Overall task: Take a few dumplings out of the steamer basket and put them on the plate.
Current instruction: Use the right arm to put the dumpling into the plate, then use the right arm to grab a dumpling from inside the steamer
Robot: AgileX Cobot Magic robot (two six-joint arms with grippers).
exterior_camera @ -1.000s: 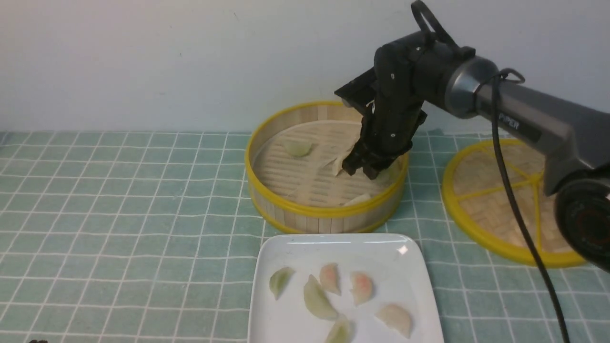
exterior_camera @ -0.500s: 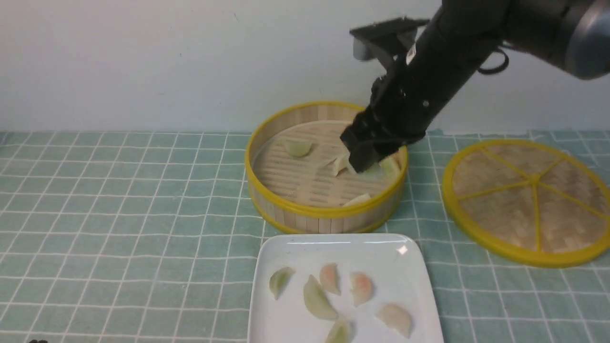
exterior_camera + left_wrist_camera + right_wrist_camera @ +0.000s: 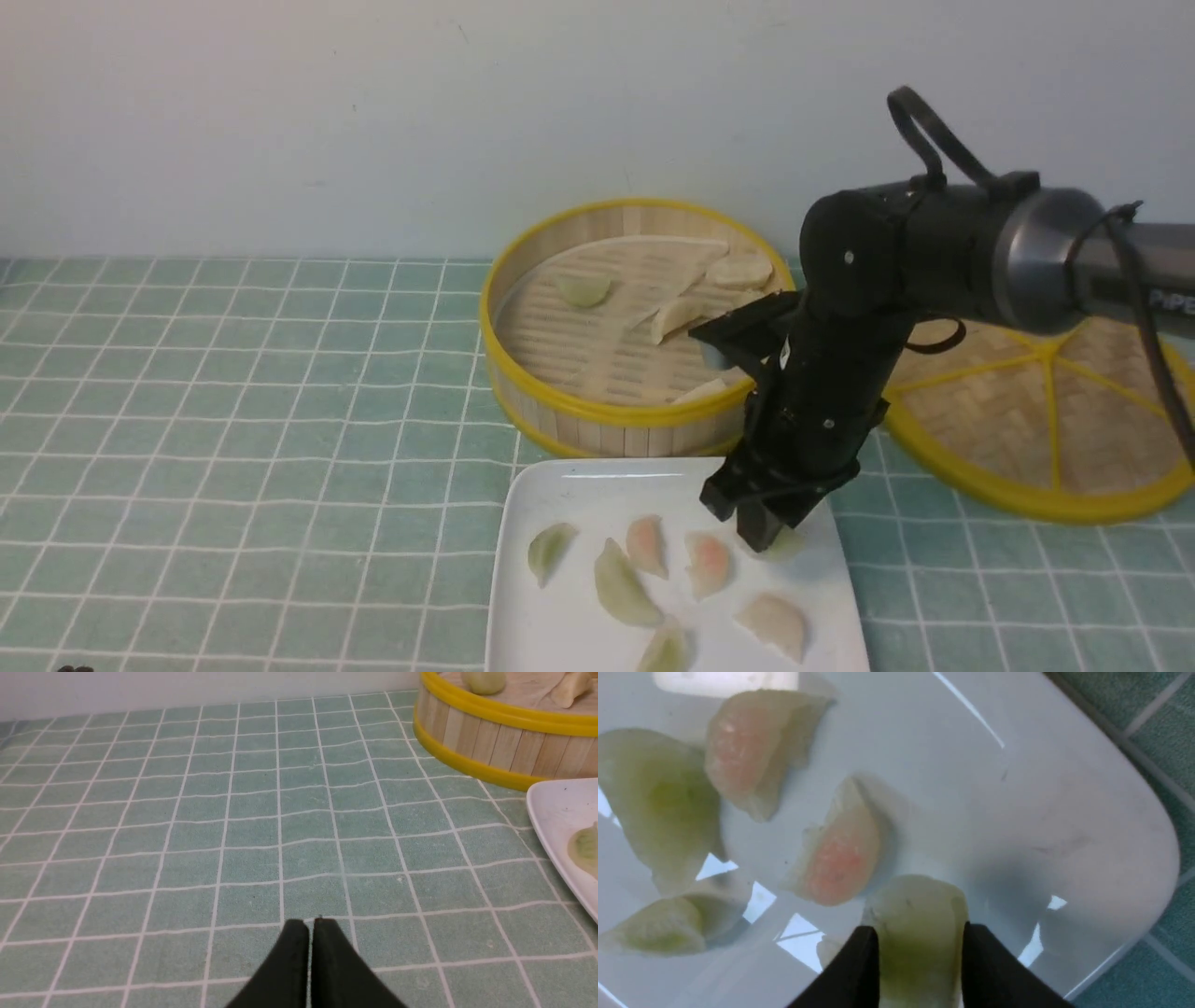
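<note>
Pinching a pale green dumpling (image 3: 920,910) between its black fingers (image 3: 859,970), the right gripper (image 3: 766,539) hangs low over the upper right part of the plate (image 3: 597,471). Whether the dumpling touches the glossy white surface cannot be told. In the right wrist view it sits just beside a pink dumpling (image 3: 840,858).

The plate lies at the lower centre of the front view, just in front of the steamer basket (image 3: 607,434). Six loose dumplings lie on it: a small green one (image 3: 549,551) at the left, a longer green one (image 3: 621,588), two pink ones (image 3: 646,546) (image 3: 707,563), a pale pinkish one (image 3: 775,625) at the lower right and a green one (image 3: 665,651) at the bottom edge.

Four dumplings lie in the basket: green (image 3: 582,289), two pale ones (image 3: 677,315) (image 3: 740,271) and one (image 3: 702,390) by the near wall. A woven lid (image 3: 1027,439) lies flat at the right, partly behind the arm.

The left gripper (image 3: 310,926), fingers pressed together and holding nothing, hovers over the green checked table (image 3: 187,812).
</note>
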